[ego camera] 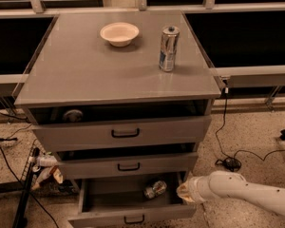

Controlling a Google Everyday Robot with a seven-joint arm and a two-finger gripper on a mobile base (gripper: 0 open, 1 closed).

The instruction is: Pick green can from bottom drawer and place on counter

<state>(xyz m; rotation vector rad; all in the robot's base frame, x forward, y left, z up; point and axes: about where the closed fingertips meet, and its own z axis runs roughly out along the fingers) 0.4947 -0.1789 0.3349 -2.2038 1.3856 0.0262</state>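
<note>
Green can lies on side in bottom drawer, long axis slanting left-near to right-far; gripper just right of it, open or closed cannot tell.

One camera looks down from in front onto the table. The tool shows at lower right.
</note>
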